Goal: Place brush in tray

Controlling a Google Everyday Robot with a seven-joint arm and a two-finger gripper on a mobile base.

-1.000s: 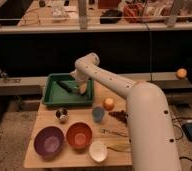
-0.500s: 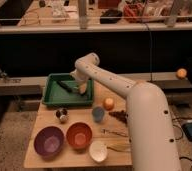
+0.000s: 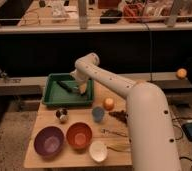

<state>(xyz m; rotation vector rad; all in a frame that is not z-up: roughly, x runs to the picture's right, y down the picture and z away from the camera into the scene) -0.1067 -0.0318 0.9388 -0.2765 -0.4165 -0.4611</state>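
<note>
the claw [image 3: 82,89] hung over the right part of the green tray [image 3: 51,98], low above its floor, with the arm reaching in from the right; whether its fingers were apart or together could not be told. the brush [image 3: 64,86] lay as a dark slanted stick inside the tray, near the middle and just left of the claw; whether the two were touching was unclear. judged from this, the brush looked already within the tray's rim, so placement was at or near completion

risks noted: if the claw were in contact with the brush, a withdrawal could drag it toward the right rim or flick it out onto the surface [image 3: 44,125]. a low retreat could also catch the rim and shift the tray, which sat close to the surface's far edge. the arm's path back passed above the small blue cup [image 3: 98,114] and the orange ball [image 3: 108,104]; a sagging elbow could knock either, and the ball would roll readily
</note>
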